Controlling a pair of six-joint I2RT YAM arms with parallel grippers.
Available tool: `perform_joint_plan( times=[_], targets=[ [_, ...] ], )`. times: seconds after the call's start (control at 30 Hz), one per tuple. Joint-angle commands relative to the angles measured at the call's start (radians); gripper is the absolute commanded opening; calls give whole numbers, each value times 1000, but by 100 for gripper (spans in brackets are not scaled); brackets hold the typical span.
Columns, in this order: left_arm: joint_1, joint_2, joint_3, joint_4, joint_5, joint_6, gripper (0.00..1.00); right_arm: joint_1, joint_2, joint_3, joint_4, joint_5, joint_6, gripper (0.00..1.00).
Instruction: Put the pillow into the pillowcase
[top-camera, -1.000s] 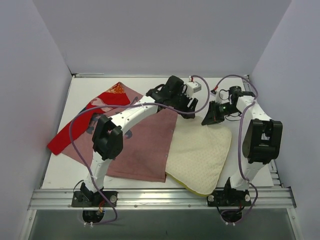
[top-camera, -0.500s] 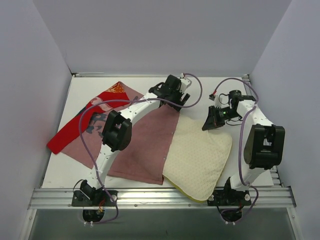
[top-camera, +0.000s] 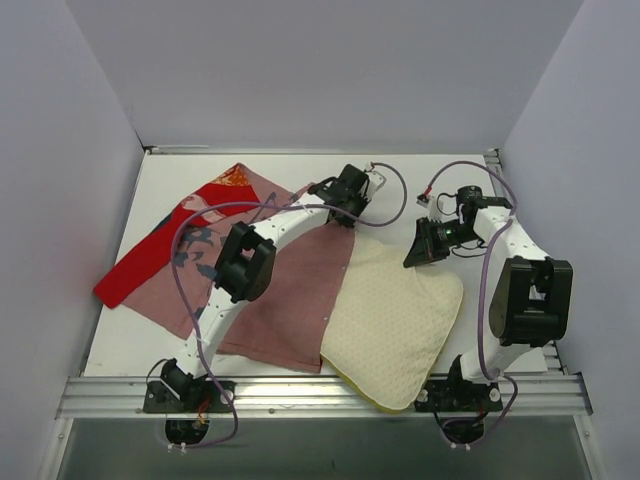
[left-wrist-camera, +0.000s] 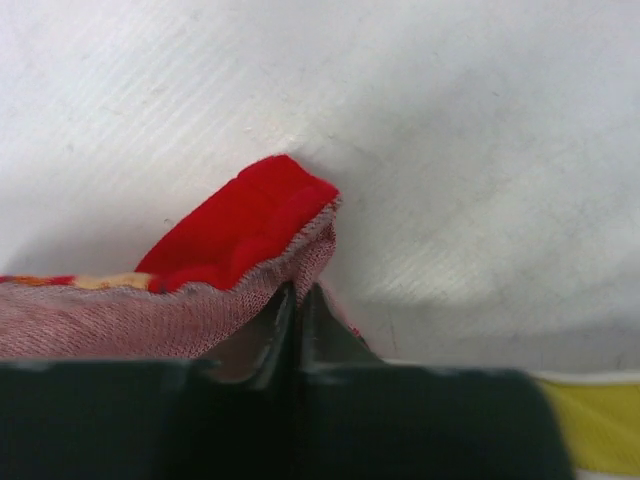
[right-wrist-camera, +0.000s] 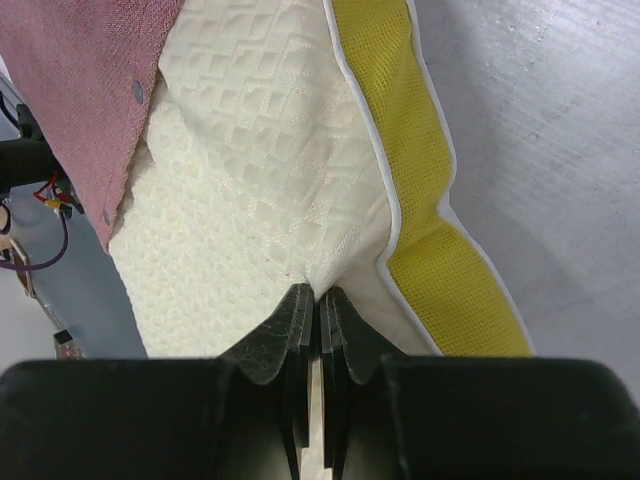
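The pillowcase (top-camera: 290, 290) lies flat on the left half of the table, dull pink side up, with red print showing at its far left. The cream quilted pillow (top-camera: 395, 315) lies to its right, its left edge tucked under the pink cloth. At the pillowcase's far right corner, my left gripper (top-camera: 345, 218) is shut on the cloth edge (left-wrist-camera: 300, 250), and red fabric (left-wrist-camera: 240, 225) bunches just beyond the tips. My right gripper (top-camera: 412, 258) is shut on a pinch of the pillow (right-wrist-camera: 250, 170) at the middle of its far edge, beside the yellow band (right-wrist-camera: 400, 110).
Grey walls close in the white table (top-camera: 450, 175) on the left, back and right. A metal rail (top-camera: 320, 395) runs along the near edge by both arm bases. Purple cables loop over each arm. A sliver of the yellow band (left-wrist-camera: 590, 420) shows in the left wrist view.
My left gripper opened wide, then closed on the pillowcase's far right corner. The pillow has slid a little left and toward the near edge, held by the right gripper.
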Motion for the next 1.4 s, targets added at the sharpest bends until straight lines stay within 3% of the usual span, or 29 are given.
perform_joint_plan(
  times=[0.0,0.03,0.17,0.33,0.43,0.53,0.67,0.8,0.97,1.2,1.37],
  targets=[
    [32,-30,71,-16,169,-42,1,4,-53,5,-52,-60,-2,0],
    [37,-39,78,-9,421,-51,0,4,-47,17,-50,-65,1,0],
    [11,-169,30,161,804,-252,0,0,-41,63,-24,-98,13,0],
    [-57,-249,-59,374,939,-470,0,-69,-45,120,14,-166,88,0],
    [-68,-262,-104,511,957,-603,0,-132,-51,148,71,-210,132,0],
    [-69,-259,-103,569,947,-636,0,-140,-42,163,111,-241,159,0],
    [-68,-233,-84,499,933,-582,0,-100,-36,165,175,-275,176,0],
    [-40,-301,-139,449,858,-535,0,-160,-149,189,215,-354,165,0],
    [3,-387,-219,403,703,-498,0,-152,-281,116,201,-390,7,0],
    [41,-401,-120,337,632,-487,0,7,-468,76,-22,-304,-355,0],
    [50,-485,-86,314,588,-417,0,13,-571,2,-66,-241,-571,0]
  ],
)
